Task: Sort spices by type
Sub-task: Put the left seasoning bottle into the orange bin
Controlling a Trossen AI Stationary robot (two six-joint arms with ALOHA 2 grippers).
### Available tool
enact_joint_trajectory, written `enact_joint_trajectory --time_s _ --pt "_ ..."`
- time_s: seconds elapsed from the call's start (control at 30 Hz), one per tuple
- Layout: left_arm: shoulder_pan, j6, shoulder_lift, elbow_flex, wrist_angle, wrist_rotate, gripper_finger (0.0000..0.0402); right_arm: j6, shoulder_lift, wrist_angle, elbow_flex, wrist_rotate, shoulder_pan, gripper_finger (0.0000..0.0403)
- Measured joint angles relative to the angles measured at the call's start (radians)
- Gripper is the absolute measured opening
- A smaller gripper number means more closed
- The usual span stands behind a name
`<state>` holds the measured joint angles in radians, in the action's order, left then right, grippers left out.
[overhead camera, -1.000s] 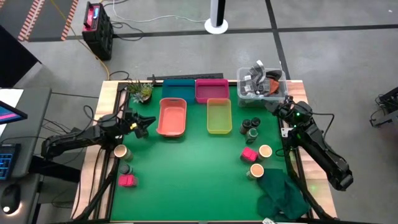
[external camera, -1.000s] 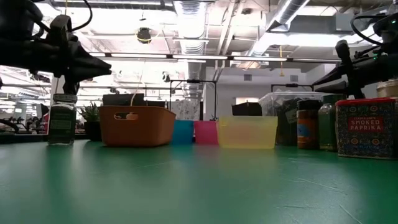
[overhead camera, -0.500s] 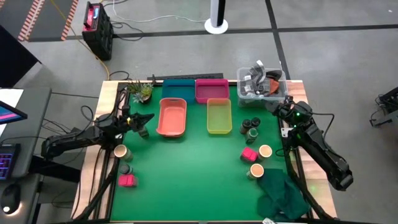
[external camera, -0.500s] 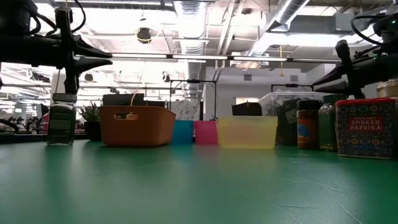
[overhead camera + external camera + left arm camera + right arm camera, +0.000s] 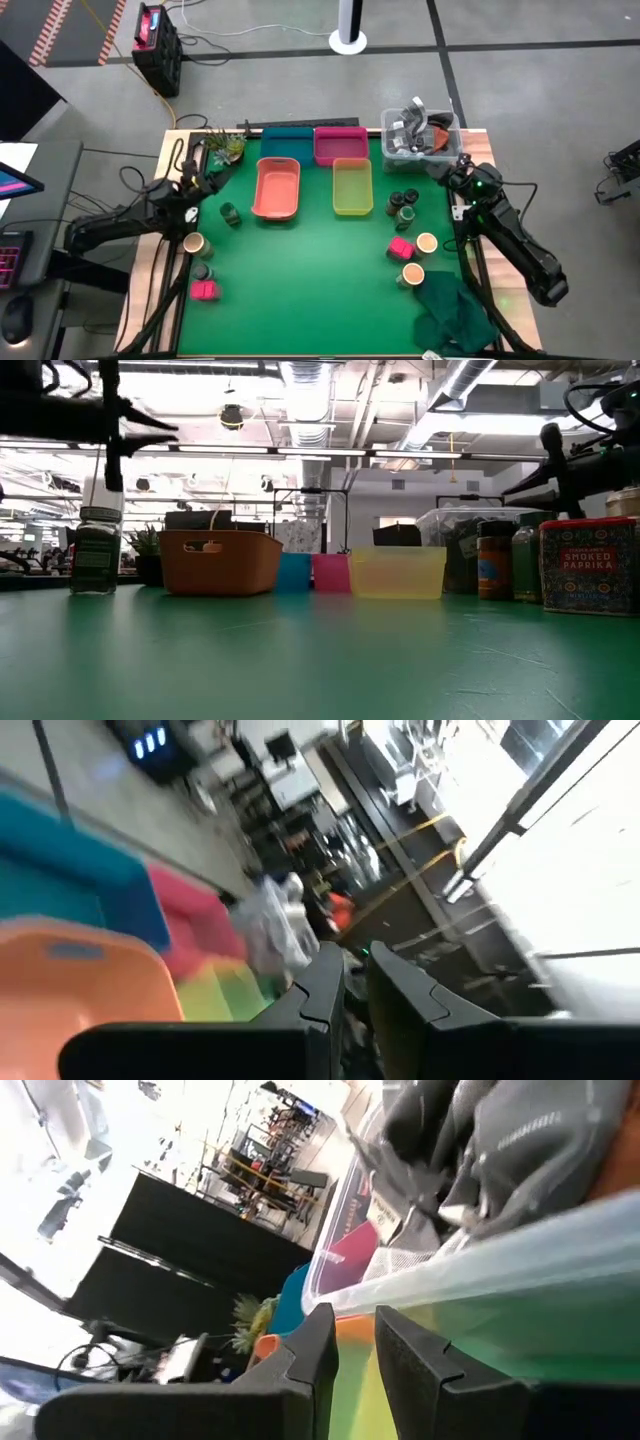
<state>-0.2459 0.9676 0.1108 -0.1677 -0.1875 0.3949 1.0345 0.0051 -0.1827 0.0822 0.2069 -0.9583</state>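
Note:
A dark green-topped jar point(image 5: 229, 213) point(image 5: 95, 550) stands on its base on the green mat, left of the orange tray point(image 5: 277, 188). My left gripper point(image 5: 200, 185) point(image 5: 165, 428) point(image 5: 355, 960) hangs slightly open, up and to the left of that jar, touching nothing. Near the left edge stand a tan-topped jar point(image 5: 193, 243), a dark jar point(image 5: 203, 271) and a pink box point(image 5: 204, 290). On the right are three dark jars point(image 5: 404, 203), a pink box point(image 5: 401, 248) and two tan-topped jars point(image 5: 427, 242) point(image 5: 412, 273). My right gripper point(image 5: 440, 168) point(image 5: 355, 1320) waits partly open beside the clear box point(image 5: 420, 135).
A yellow tray point(image 5: 352, 186) sits beside the orange one, with a teal tray point(image 5: 287, 142) and a magenta tray point(image 5: 340, 143) behind them. A small plant point(image 5: 228, 148) stands at the far left corner. A dark green cloth point(image 5: 455, 310) lies bunched at the near right corner.
My left gripper has risen and drawn back toward the table's left edge, away from the green-topped jar. The jar, earlier partly under the gripper in the high view, now shows whole and stands alone on the mat.

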Motion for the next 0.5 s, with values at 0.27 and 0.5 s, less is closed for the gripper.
enact_joint_trajectory --time_s 0.27,0.5 --pt "0.0 -0.266 0.14 -0.212 0.133 -0.015 0.004 -0.14 0.0 0.172 0.019 0.213 0.074 0.0103" --pt "0.001 -0.309 0.306 -0.472 0.568 -0.127 0.0054 -0.339 0.009 0.013 0.186 0.189 0.165 0.0103"
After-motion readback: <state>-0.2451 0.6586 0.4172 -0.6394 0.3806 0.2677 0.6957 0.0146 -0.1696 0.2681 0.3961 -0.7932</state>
